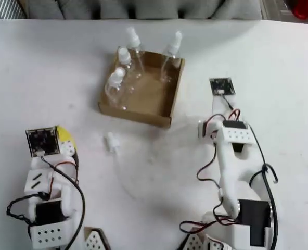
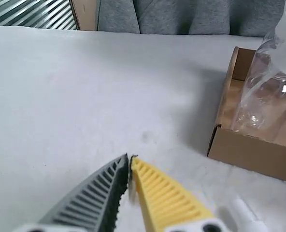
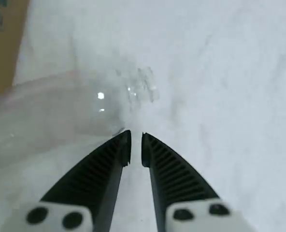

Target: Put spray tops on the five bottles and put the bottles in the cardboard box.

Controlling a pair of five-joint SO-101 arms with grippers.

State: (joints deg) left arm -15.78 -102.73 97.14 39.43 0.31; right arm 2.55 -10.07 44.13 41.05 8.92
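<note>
Four bottles (image 1: 115,83) w/ spray tops stand in the box (image 1: 136,114): three along one side, one at the far corner opposite. Fifth bottle (image 3: 51,113), clear, lies on its side on the table (image 1: 50,67), just beside the box's front. Loose top (image 1: 110,140) lies on the table near the box's front. R end effector (image 3: 135,140) is narrow, only a slit btwn tips, holding nothing, tips right by the lying bottle. L end effector (image 2: 130,162) is pinched closed, empty, low over the table, near the loose top.
</note>
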